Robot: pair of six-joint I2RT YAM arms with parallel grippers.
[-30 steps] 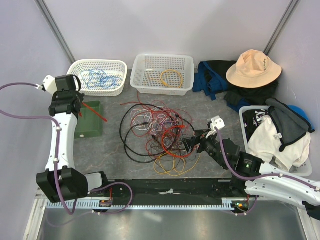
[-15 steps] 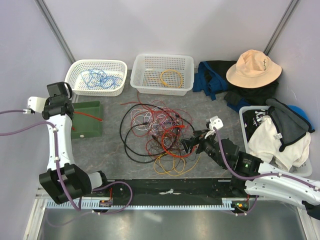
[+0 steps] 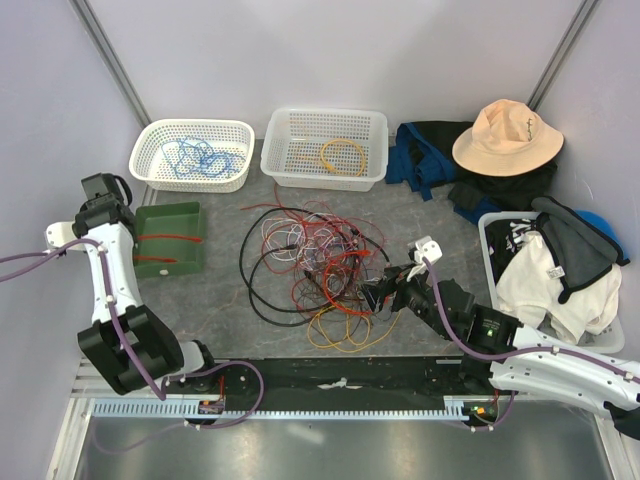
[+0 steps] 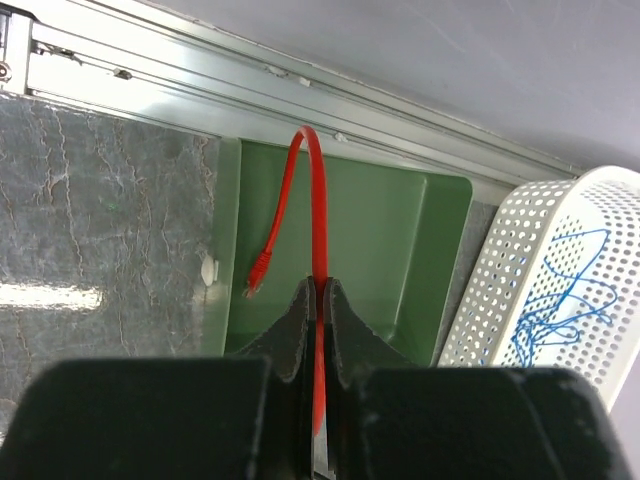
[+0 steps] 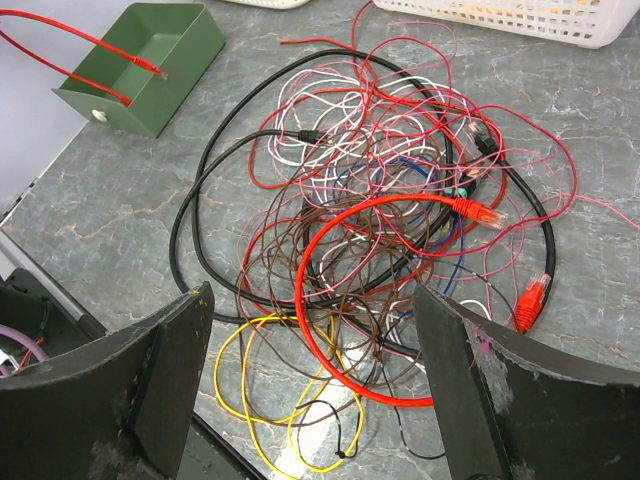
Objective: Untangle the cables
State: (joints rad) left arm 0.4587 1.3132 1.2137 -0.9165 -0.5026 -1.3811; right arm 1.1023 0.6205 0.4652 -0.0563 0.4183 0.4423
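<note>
The cables (image 3: 318,268) lie in a tangled heap mid-table: thin red, pink, white, brown and blue wires, a thick black loop (image 5: 185,240), a yellow one (image 5: 250,400) and a bright red one (image 5: 310,330) with plugs. My right gripper (image 5: 312,295) hovers open over the heap's near edge, nothing between its fingers; from above, the right gripper (image 3: 378,295) sits at the heap's right side. My left gripper (image 4: 319,285) is shut on a red cable (image 4: 318,200) that arches over the green bin (image 4: 440,260). In the top view the left gripper (image 3: 108,212) is left of the green bin (image 3: 185,215).
At the back stand a white basket (image 3: 150,135) holding a blue cable and another white basket (image 3: 290,125) holding an orange one. A tan hat (image 3: 505,135) on dark clothes lies back right, and a laundry basket (image 3: 487,230) of clothes stands at the right edge.
My left arm has swung left and toward the near side, drawing the red cable down across the green bin. The right arm has barely shifted.
</note>
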